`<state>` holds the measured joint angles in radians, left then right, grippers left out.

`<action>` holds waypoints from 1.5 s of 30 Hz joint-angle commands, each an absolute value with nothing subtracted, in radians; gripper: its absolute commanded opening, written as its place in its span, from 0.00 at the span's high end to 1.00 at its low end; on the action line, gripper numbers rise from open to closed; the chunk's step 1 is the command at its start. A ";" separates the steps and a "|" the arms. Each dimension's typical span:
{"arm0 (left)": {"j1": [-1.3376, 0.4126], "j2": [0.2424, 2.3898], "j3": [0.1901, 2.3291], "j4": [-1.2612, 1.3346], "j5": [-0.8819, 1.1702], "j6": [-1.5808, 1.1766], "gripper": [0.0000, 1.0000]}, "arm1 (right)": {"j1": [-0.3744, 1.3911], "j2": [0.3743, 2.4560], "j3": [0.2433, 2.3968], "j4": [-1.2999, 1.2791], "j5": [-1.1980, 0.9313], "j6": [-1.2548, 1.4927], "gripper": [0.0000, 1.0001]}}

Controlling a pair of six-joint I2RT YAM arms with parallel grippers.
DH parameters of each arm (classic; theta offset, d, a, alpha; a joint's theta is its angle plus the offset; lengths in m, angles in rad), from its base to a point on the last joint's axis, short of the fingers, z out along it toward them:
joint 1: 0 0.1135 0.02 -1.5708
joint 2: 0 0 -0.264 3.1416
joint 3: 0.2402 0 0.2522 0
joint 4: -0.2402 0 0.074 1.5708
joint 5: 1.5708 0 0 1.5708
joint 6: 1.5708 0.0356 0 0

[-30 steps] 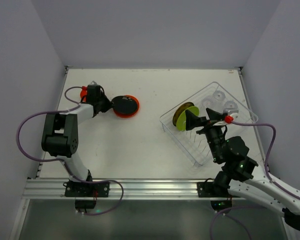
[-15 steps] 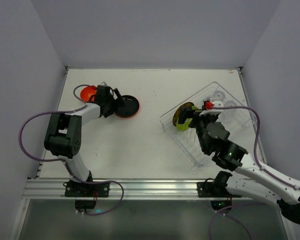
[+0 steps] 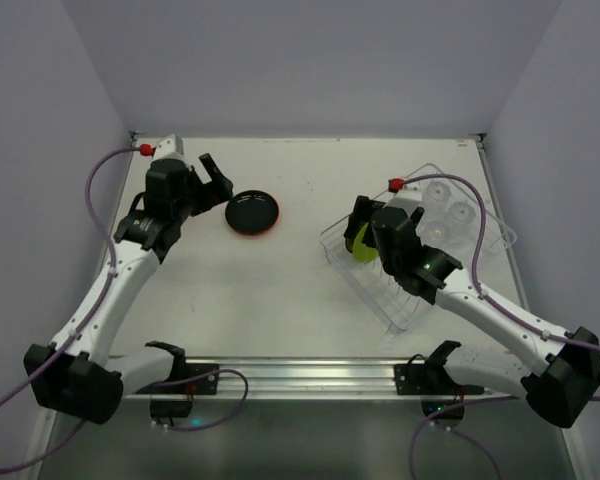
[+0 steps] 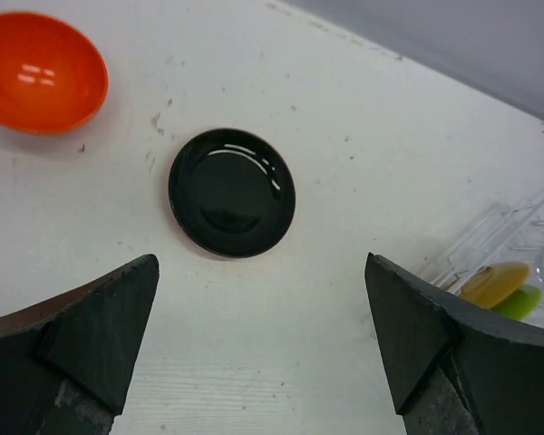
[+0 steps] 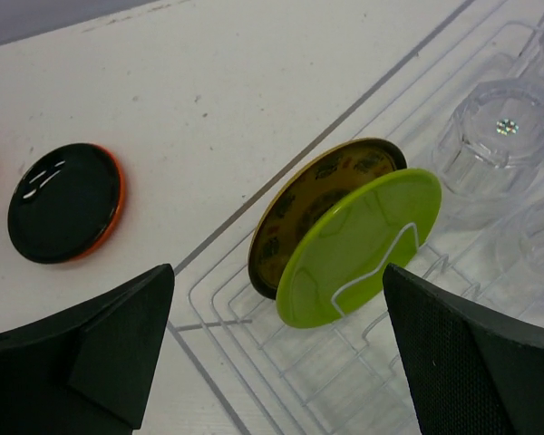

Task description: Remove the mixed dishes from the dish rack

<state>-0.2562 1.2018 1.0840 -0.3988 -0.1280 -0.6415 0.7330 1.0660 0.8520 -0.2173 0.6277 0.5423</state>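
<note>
Both end effectors wide open, nothing held. L end effector point(image 4: 261, 290) hangs over the desk point(image 4: 344, 109) w/ the dark plate point(image 4: 232, 192) lying flat just ahead of its fingers. An orange plate point(image 5: 118, 186) shows as a rim under it. Orange-red bowl point(image 4: 38, 71) sits apart to one side. So 3 items look unloaded already.

R end effector point(image 5: 277, 272) is above the dish rack point(image 5: 272, 372), lined up on two plates standing on edge. Lime green plate point(image 5: 363, 236) is in front, brown-yellow patterned plate point(image 5: 299, 207) right behind, prob. touching. Clear cups point(image 5: 490, 127) sit at the rack's far end.

Risks, as I judge:
- Next pick is prob. the green plate. The pair sits so tight that a finger may not fit btwn them, so it grabs both or tips the patterned one.
- A thin divider wire crosses the green face. A finger could snag it & drag the light rack.
- Glossy rim could slip if the pinch is shallow.
- A wide swing could knock the cups.
</note>
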 commanded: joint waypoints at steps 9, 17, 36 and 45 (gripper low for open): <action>-0.262 0.775 0.873 -0.527 0.031 -0.319 0.00 | 0.680 1.293 0.979 -0.462 0.804 1.114 0.22; -0.259 0.670 0.764 -0.479 -0.043 -0.356 0.00 | 0.673 1.402 1.069 -0.545 0.801 1.216 0.26; -0.261 0.695 0.761 -0.476 0.032 -0.345 0.00 | 0.673 1.566 1.163 -0.721 0.930 1.434 0.65; -0.261 0.692 0.761 -0.472 0.052 -0.342 0.00 | 0.673 1.623 1.164 -0.719 0.930 1.430 0.76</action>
